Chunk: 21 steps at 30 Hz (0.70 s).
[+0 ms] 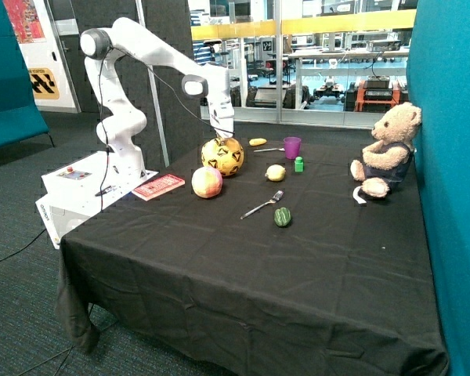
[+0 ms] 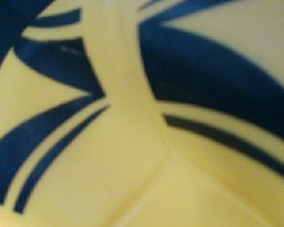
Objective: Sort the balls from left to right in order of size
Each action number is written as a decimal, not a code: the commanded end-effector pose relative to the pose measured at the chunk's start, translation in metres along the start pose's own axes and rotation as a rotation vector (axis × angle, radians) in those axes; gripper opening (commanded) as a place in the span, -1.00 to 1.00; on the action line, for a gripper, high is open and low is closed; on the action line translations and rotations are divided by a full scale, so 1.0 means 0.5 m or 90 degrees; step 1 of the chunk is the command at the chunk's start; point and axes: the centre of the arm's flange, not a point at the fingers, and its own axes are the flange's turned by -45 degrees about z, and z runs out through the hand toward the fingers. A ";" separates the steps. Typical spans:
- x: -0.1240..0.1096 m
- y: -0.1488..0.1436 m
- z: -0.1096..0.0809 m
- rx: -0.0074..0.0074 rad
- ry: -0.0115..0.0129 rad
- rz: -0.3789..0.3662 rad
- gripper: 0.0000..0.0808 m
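Note:
The large yellow ball (image 1: 222, 157) with black triangle marks sits on the black tablecloth near the back, towards the arm's base. My gripper (image 1: 222, 136) is directly on top of it, pointing straight down. The wrist view shows only this ball's surface (image 2: 132, 165) up close, yellow with dark marks. The mid-size pink-and-yellow ball (image 1: 207, 182) lies just in front of the large one, touching or nearly touching it. The small plain yellow ball (image 1: 276, 173) rests apart from them, towards the teddy bear.
A fork (image 1: 262, 206) and a dark green striped round thing (image 1: 283, 217) lie in front of the small ball. Behind it are a purple cup (image 1: 292, 147), a green block (image 1: 299, 164) and a flat yellow thing (image 1: 258, 142). A teddy bear (image 1: 385, 153) sits by the teal wall; a red booklet (image 1: 159, 186) lies at the table's edge.

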 end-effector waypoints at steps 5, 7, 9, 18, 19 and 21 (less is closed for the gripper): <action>-0.003 0.002 -0.005 -0.0001 0.0004 0.000 0.94; -0.003 0.001 -0.007 -0.0001 0.0004 -0.001 0.89; -0.003 0.001 -0.009 -0.0001 0.0004 0.001 0.97; -0.004 0.001 -0.012 -0.0001 0.0004 0.004 0.95; -0.004 0.000 -0.013 -0.0001 0.0004 0.003 0.95; -0.004 -0.001 -0.014 -0.0001 0.0004 0.004 0.98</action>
